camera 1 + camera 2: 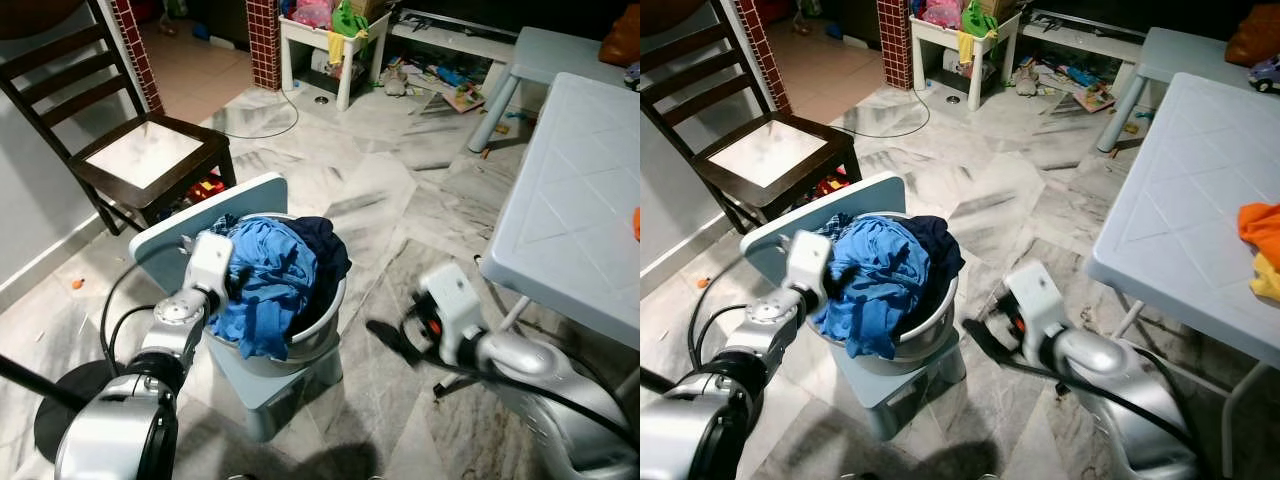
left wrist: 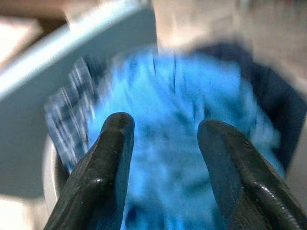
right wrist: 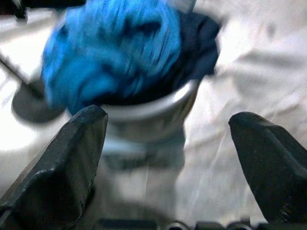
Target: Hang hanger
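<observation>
A grey bucket stands on a small light-blue stool, heaped with a bright blue garment and a dark navy one. My left gripper is open at the bucket's left rim, its fingers pointing into the blue cloth with nothing between them. My right gripper is open and low over the floor, right of the stool; its black finger points toward the bucket.
A light-blue panel leans behind the bucket. A dark wooden chair stands at the left, a pale blue plastic table with an orange cloth at the right. A black round base lies near my left side.
</observation>
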Motion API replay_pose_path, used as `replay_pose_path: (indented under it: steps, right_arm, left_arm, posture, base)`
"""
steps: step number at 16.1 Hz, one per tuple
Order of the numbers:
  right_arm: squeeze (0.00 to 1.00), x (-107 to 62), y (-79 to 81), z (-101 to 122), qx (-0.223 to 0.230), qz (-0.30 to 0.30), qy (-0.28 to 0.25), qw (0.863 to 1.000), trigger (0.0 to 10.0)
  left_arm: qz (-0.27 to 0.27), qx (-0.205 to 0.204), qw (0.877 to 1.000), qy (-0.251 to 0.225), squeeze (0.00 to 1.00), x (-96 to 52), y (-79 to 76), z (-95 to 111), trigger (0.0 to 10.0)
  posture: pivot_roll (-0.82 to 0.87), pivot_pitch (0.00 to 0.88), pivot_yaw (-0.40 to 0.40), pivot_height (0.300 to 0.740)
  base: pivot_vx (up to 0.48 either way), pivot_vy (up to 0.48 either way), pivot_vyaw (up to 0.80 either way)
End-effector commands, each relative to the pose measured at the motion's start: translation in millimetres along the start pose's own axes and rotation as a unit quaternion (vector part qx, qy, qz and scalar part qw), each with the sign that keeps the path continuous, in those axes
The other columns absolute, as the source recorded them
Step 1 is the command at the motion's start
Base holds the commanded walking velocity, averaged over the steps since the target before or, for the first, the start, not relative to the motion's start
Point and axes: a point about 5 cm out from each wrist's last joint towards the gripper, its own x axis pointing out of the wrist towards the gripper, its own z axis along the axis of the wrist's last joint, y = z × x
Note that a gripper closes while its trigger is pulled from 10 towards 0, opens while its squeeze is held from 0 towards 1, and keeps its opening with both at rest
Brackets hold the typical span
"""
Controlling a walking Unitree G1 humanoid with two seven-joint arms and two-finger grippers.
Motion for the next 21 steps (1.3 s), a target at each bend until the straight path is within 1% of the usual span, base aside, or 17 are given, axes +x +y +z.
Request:
replay_pose_path:
  steps: [1,2,3,4,6,7,8,9,11,12,14,15,16,19,21]
  right_arm:
    - [0.0,3.0,-6.2,6,0.002,-0.027,-0.025,0.999,10.0]
    - [0.0,9.0,-9.4,10,0.008,-0.048,-0.047,0.998,10.0]
    - [0.0,13.0,-12.6,13,0.019,-0.061,-0.063,0.996,10.0]
    - [0.0,21.6,-18.3,18,0.034,-0.091,-0.092,0.991,10.0]
    - [0.0,25.9,-21.4,19,0.041,-0.105,-0.101,0.988,10.0]
    - [0.0,31.2,-23.9,19,0.057,-0.117,-0.113,0.985,10.0]
    - [0.0,35.1,-26.2,20,0.07,-0.127,-0.128,0.981,10.0]
    - [0.0,36.4,-26.9,19,0.071,-0.129,-0.13,0.98,10.0]
    - [0.0,37.8,-29.0,14,0.072,-0.137,-0.13,0.979,10.0]
    - [0.0,37.9,-28.5,11,0.073,-0.136,-0.125,0.98,10.0]
    - [0.0,38.9,-25.0,7,0.064,-0.13,-0.124,0.982,10.0]
    - [0.0,39.9,-23.5,7,0.061,-0.129,-0.125,0.982,10.0]
    - [0.0,40.3,-23.4,7,0.063,-0.128,-0.129,0.981,10.0]
    - [0.0,42.3,-25.0,7,0.067,-0.132,-0.131,0.98,10.0]
    - [0.0,43.0,-22.2,8,0.063,-0.124,-0.134,0.981,10.0]
  left_arm:
    - [0.024,-0.011,0.999,-0.039,0.0,-5.7,2.5,3,10.0]
    - [0.046,-0.011,0.995,-0.085,0.0,-18.2,3.7,9,10.0]
    - [0.058,-0.008,0.992,-0.108,0.0,-30.3,3.5,11,10.0]
    - [0.062,0.005,0.989,-0.135,0.0,-54.5,0.8,12,10.0]
    - [0.059,0.028,0.987,-0.147,0.0,-68.6,-2.4,13,10.0]
    - [0.061,0.023,0.987,-0.145,0.0,-84.9,-6.5,8,10.0]
    - [0.063,-0.002,0.989,-0.131,0.0,-103.5,-11.9,-1,10.0]
    - [0.076,-0.011,0.99,-0.121,0.0,-108.9,-12.1,-3,10.0]
    - [0.089,-0.023,0.989,-0.119,0.0,-114.3,-12.7,0,10.0]
    - [0.086,-0.023,0.988,-0.125,0.0,-112.8,-14.2,4,10.0]
    - [0.068,-0.023,0.99,-0.12,0.0,-111.2,-20.5,6,10.0]
    - [0.056,-0.026,0.991,-0.116,0.0,-111.3,-26.0,7,10.0]
    - [0.053,-0.03,0.992,-0.114,0.0,-111.6,-27.9,8,10.0]
    - [0.054,-0.042,0.991,-0.113,0.0,-110.3,-30.4,11,10.0]
    - [0.059,-0.048,0.991,-0.112,0.0,-110.1,-29.9,12,10.0]
  posture:
    - [-0.08,0.062,-0.033,0.74]
    - [-0.04,0.051,-0.031,0.74]
    - [-0.02,0.044,-0.032,0.74]
    - [0.03,0.028,-0.027,0.74]
    - [0.04,0.018,-0.023,0.74]
    - [0.07,0.0,-0.015,0.74]
    - [0.08,0.0,-0.009,0.74]
    - [0.08,0.0,-0.002,0.74]
    - [0.08,0.0,0.009,0.74]
    - [0.08,0.0,0.012,0.74]
    - [0.08,0.0,0.015,0.74]
    - [0.07,0.0,0.018,0.74]
    - [0.07,0.0,0.02,0.74]
    - [0.07,0.0,0.018,0.74]
    - [0.06,0.0,0.015,0.74]
  base:
    - [0.0,0.0,0.0]
    - [0.0,0.0,0.0]
    - [0.0,0.0,0.0]
    - [0.0,0.0,0.0]
    - [0.0,0.0,0.0]
    - [0.0,0.0,0.0]
    - [0.0,0.0,0.0]
    - [0.0,0.0,0.0]
    - [0.0,0.0,0.0]
    - [0.0,0.0,0.0]
    - [0.0,0.0,0.0]
    - [0.0,0.0,0.46]
    - [0.0,0.0,0.44]
    - [0.0,0.0,0.15]
    - [0.126,0.0,0.0]
